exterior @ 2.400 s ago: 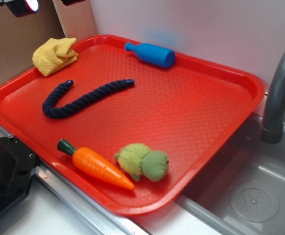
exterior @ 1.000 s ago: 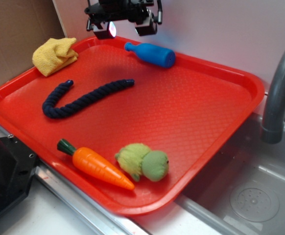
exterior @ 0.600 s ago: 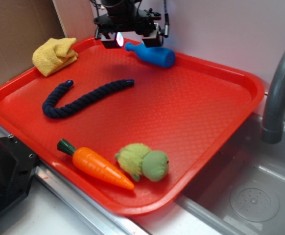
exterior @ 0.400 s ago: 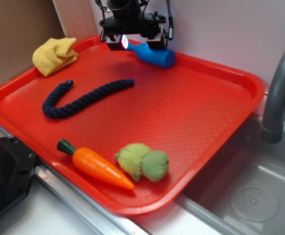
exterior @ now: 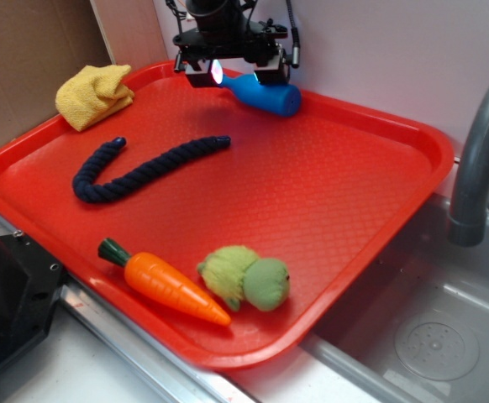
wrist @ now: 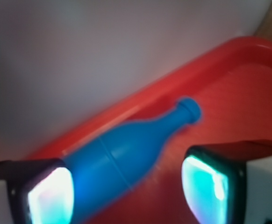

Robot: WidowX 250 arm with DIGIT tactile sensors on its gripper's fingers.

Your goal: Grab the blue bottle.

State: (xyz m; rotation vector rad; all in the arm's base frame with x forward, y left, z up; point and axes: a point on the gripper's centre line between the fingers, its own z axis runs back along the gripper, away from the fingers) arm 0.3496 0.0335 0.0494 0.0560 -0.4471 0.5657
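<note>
The blue bottle (exterior: pixel 263 93) lies on its side against the far rim of the red tray (exterior: pixel 328 193), neck pointing left. In the wrist view the blue bottle (wrist: pixel 126 154) runs diagonally, cap up right, body partly between the fingers. My gripper (exterior: pixel 232 74) hovers just above the bottle's neck end, open, with one finger on each side. In the wrist view my gripper (wrist: pixel 129 196) shows two glowing pads (wrist: pixel 49 198) wide apart; the left pad is close to the bottle's body.
On the tray lie a dark navy rope (exterior: pixel 139 168), a yellow cloth (exterior: pixel 93 94), an orange carrot (exterior: pixel 167 284) and a green plush (exterior: pixel 249 277). A white wall stands right behind the tray. A grey faucet (exterior: pixel 480 151) and sink (exterior: pixel 429 336) are at right.
My gripper has come in from the upper left and lowered over the bottle's neck end. In the last half second it barely moved. The bottle has not moved.
</note>
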